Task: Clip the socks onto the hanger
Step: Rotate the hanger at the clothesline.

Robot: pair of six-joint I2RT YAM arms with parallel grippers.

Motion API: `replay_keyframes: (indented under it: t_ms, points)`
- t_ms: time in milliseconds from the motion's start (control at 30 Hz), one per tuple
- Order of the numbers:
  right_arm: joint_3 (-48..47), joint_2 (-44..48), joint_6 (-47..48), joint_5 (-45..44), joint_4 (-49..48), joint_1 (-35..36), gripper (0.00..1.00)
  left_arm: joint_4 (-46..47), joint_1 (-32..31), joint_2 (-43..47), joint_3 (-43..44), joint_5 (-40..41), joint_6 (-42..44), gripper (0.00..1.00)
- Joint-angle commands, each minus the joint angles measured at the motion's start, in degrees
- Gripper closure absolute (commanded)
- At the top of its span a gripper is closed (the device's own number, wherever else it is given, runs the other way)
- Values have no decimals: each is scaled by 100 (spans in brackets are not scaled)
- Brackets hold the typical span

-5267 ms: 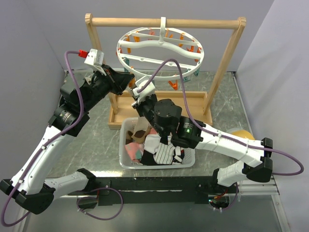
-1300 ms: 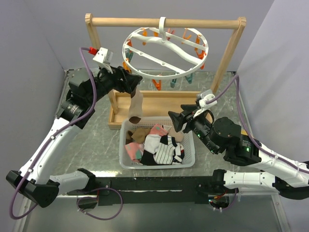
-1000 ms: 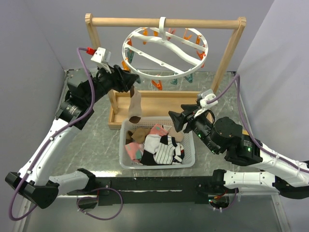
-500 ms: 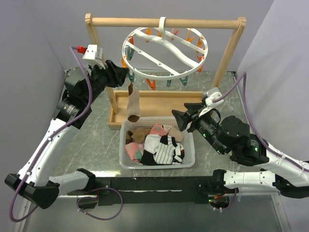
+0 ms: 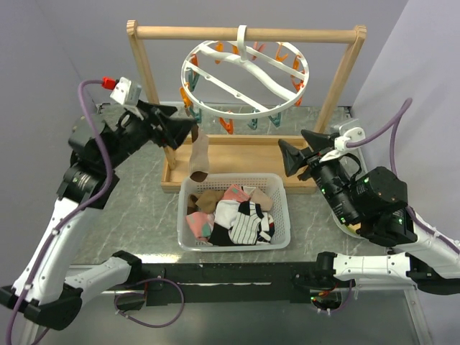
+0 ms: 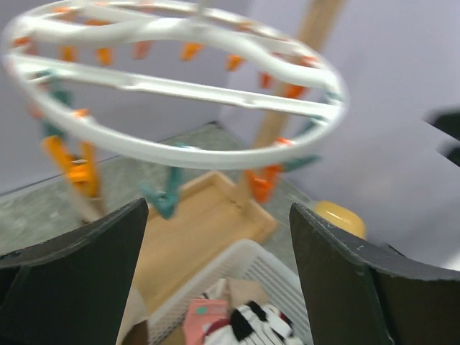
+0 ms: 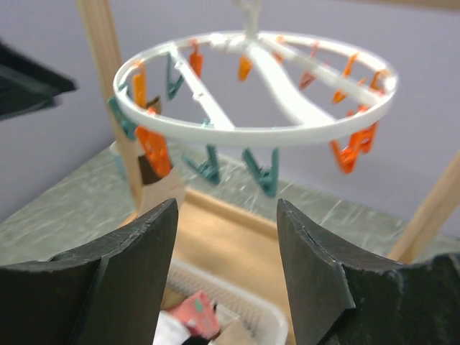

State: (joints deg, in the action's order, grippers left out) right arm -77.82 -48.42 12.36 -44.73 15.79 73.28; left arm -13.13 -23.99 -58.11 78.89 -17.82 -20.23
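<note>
Left hand (image 6: 219, 208): we are seeing its two black fingers standing wide apart with nothing between them. It is hovering just left of the ring's rim, raised above the desk.
Right hand (image 7: 226, 205): we are finding its fingers parted too, gripping nothing. It is pointing at the ring from the right, well apart from it.
Round white plastic hanger with wavy crossbars (image 7: 284, 83): it is hanging tilted by its hook from the round crossbar of the tall light wooden frame (image 5: 244, 33).
Orange pegs (image 7: 154, 147) and teal pegs (image 7: 262, 171): they are dangling under the rim.
Tan sock with a brown toe (image 5: 199, 154): it is hanging straight down from an orange peg on the ring's left side, just beside the left hand's fingertips. We are not able to tell whether they are touching it.
Remaining socks (image 5: 233, 215): pink, brown, white and black-and-white striped ones are lying heaped in the white plastic mesh basket (image 5: 233, 244).
Basket: it is sitting on the grey marbled desk (image 5: 136, 208), just in front of the frame's wooden base tray (image 5: 244, 152).
</note>
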Motion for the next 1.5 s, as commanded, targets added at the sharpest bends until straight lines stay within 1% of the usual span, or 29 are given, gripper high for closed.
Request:
replay_keyframes:
  t_ms: [0,33,67,167,233,300,367,400,467,500,567,667,700,767,833,900,933,967,1033,1067,1167,1467]
  points:
    - [-102,0,1380,-404,-1496,38,34,441,-1,230,-146,-2310,-182,17]
    - [-102,-26,1540,-440,-1561,20,34,555,-9,204,-190,-2505,-314,19]
    - [-102,-79,1681,-475,-1797,11,34,713,-53,160,-251,-2750,-489,19]
    - [-242,-228,1770,-493,-1790,2,34,575,-316,-60,-217,-2666,-342,19]
    - [-260,-273,1709,-536,-1729,-6,34,548,-440,-226,-208,-2551,-298,22]
    - [-181,-317,1717,-607,-1781,-15,34,618,-589,-324,-234,-2279,-297,25]
    - [-146,-334,1682,-668,-1834,-15,34,671,-729,-464,-243,-2121,-228,26]
    - [-146,-343,1665,-669,-1817,-24,34,671,-765,-552,-225,-1841,-210,26]
    - [-172,-370,1533,-634,-1694,-24,34,688,-809,-631,-164,-1611,-166,27]
    - [-189,-378,1480,-607,-1659,-33,34,706,-827,-675,-155,-1349,-148,28]
    - [-181,-396,1323,-546,-1606,-33,34,741,-836,-702,-111,-1163,-139,28]
    - [-155,-431,1138,-484,-1342,-24,34,767,-827,-702,-120,-741,-183,31]
    - [-146,-440,1111,-475,-1333,-24,34,741,-835,-719,-111,-496,-183,33]
    - [-119,-457,988,-449,-1289,-24,34,680,-827,-728,-76,-241,-139,35]
    - [-111,-457,918,-423,-1219,-33,34,627,-835,-728,-58,180,-69,40]
    - [-110,-466,803,-405,-1123,-33,34,522,-827,-728,-49,419,-16,44]
    - [-102,-449,768,-405,-1096,-24,34,495,-809,-737,-49,716,-34,45]
    - [-110,-449,707,-388,-1070,-33,34,460,-801,-720,-58,841,-42,46]
    - [-119,-440,645,-344,-982,-24,34,451,-757,-702,-93,1069,-69,45]
    - [-128,-431,593,-317,-955,-24,34,416,-739,-702,-93,1323,-78,46]
    - [-154,-422,487,-273,-850,-15,34,381,-660,-737,-23,1606,-52,47]
    - [-268,-387,197,-106,-560,2,35,355,-432,-930,223,2011,45,46]
